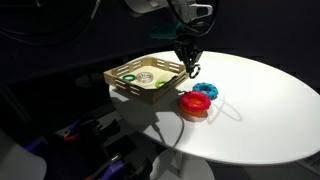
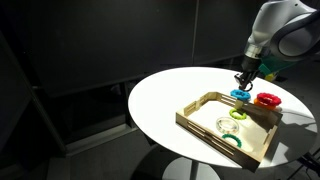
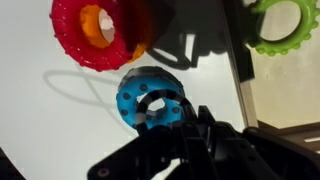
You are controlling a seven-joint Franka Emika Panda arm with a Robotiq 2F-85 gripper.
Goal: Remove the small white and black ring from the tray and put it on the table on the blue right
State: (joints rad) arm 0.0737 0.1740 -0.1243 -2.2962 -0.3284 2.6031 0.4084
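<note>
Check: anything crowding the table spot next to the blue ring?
Yes. The red ring lies close beside the blue ring, the tray on another side; gripper hangs directly above it.

The arm (image 2: 285,25) is made of thick, rounded links with a smooth white to pale-grey shell. In both exterior views these pale links are the parts highest above the tray (image 2: 215,138), and they turn darker grey where one link meets the next. Thin dark cables (image 1: 180,22) loop beside the wrist, above the tray's far corner. Closer down toward the tray the pale shell ends, and the gripper (image 2: 243,85) is black and matt, narrowing to slim tips. In the wrist view, the gripper (image 3: 160,108) beside the tray's edge shows as blocky, angular black parts, with the finer detail lost in shadow.
</note>
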